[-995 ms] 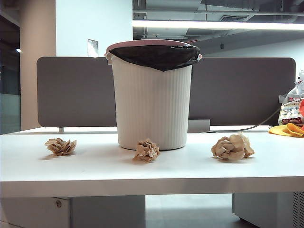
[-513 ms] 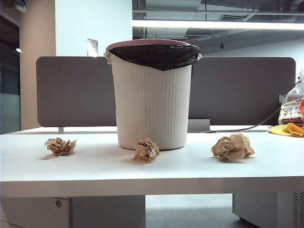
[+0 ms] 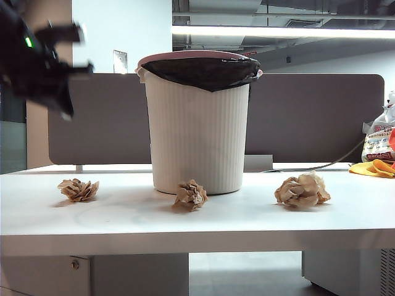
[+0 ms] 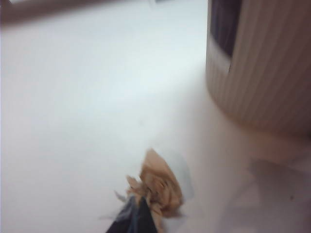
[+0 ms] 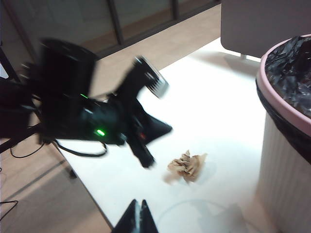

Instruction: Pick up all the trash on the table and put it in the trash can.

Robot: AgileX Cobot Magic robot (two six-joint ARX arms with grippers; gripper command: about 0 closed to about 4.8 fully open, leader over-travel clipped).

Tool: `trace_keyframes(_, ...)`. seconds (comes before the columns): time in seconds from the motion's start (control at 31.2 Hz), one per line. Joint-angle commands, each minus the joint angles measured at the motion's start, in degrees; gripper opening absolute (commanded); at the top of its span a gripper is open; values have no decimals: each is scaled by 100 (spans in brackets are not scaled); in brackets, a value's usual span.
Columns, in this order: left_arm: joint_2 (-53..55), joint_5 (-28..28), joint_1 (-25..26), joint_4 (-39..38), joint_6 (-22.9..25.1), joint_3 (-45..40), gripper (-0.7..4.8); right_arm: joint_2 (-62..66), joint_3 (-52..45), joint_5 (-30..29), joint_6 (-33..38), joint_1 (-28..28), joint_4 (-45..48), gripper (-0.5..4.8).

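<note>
Three crumpled tan paper balls of trash lie on the white table (image 3: 123,222): one at the left (image 3: 78,190), one at the foot of the trash can (image 3: 190,195), and a larger, paler one at the right (image 3: 302,190). The ribbed off-white trash can (image 3: 197,135) with its black liner stands mid-table. My left gripper (image 3: 65,110) is a blur high above the left ball. Its tips (image 4: 138,216) are shut and empty, with a ball (image 4: 159,187) on the table beyond them. My right gripper (image 5: 139,206) is shut and empty above the table, out of the exterior view. A ball (image 5: 187,166) lies ahead of it.
A grey-brown divider panel (image 3: 92,117) backs the table. A printed white plastic bag (image 3: 378,143) and a yellow cloth (image 3: 373,168) sit at the far right. In the right wrist view the left arm (image 5: 92,121) hangs over the table's edge beside the left ball.
The left arm has swung into the exterior view at the upper left, where no arm showed before. The three paper balls and the can have not moved.
</note>
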Motion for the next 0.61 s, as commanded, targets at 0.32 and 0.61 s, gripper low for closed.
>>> trace_keyframes(0.32,1314,-33,133,1596,2,133,215,328,28,-505,24,-120,192,-8)
trace_keyframes(0.61,2004,-234,133,1045,-7,483,479,356,22,-553,31,-151,304,-8)
